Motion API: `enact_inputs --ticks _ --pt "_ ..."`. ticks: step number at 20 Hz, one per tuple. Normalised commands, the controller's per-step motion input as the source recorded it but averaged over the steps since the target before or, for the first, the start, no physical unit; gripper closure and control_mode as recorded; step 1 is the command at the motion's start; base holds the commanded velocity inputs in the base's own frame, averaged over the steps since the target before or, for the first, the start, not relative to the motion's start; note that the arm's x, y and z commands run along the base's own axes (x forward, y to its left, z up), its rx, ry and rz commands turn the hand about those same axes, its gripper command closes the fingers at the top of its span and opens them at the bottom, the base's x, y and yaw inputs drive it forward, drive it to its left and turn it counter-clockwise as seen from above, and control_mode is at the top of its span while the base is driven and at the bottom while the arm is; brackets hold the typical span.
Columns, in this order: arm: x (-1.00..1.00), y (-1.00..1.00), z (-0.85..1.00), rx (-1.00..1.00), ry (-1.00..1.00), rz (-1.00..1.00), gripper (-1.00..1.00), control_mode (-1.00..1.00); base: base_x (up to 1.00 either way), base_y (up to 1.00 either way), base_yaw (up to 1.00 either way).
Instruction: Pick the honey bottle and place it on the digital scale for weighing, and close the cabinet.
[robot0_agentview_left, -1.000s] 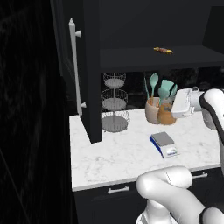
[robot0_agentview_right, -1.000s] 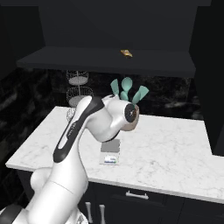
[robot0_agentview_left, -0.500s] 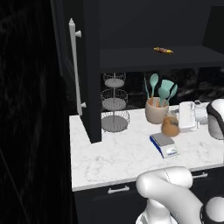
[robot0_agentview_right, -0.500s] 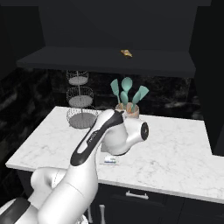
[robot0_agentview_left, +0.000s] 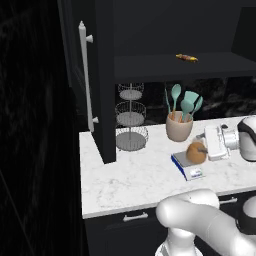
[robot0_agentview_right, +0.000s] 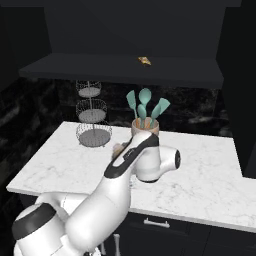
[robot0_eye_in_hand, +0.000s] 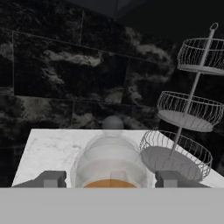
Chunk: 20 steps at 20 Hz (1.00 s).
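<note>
Gripping the honey bottle (robot0_agentview_left: 196, 152) from its side, the gripper (robot0_agentview_left: 205, 148) has one finger on each flank of the bottle; in the hand view the two fingertips (robot0_eye_in_hand: 49, 179) stand either side of the pale cap and clear shoulder, with amber showing just between them. Directly under the gripper's load lies the digital scale (robot0_agentview_left: 188, 166), and the bottle sits on or just above its grey plate; whether it touches cannot be told. Just behind the gripper stands a beige crock (robot0_agentview_left: 179, 126) with teal spatulas (robot0_agentview_left: 186, 101). Farther out on the far side of the bottle is a three-tier wire basket stand (robot0_agentview_left: 131, 117) on the white marble counter (robot0_agentview_left: 130, 180). Beyond that stand, the cabinet door (robot0_agentview_left: 102, 80) hangs open, its long pale handle (robot0_agentview_left: 85, 75) facing outward. High above the gripper, a small golden item (robot0_agentview_left: 186, 58) lies on the dark shelf (robot0_agentview_left: 180, 65).
</note>
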Motion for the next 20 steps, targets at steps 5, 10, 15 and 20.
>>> enact_inputs --ticks 5,10,15,20 --pt "0.38 -0.14 -0.34 0.00 0.00 0.12 1.00 -1.00 0.00 0.00 0.00" --pt "0.42 -0.02 -0.26 0.00 0.00 0.06 1.00 -1.00 0.00 0.00 0.00" --pt "0.42 0.00 -0.22 0.00 0.00 0.01 1.00 -1.00 0.00 0.00 0.00" --pt "0.31 0.00 -0.31 0.00 0.02 0.00 1.00 -1.00 0.00 0.00 0.00"
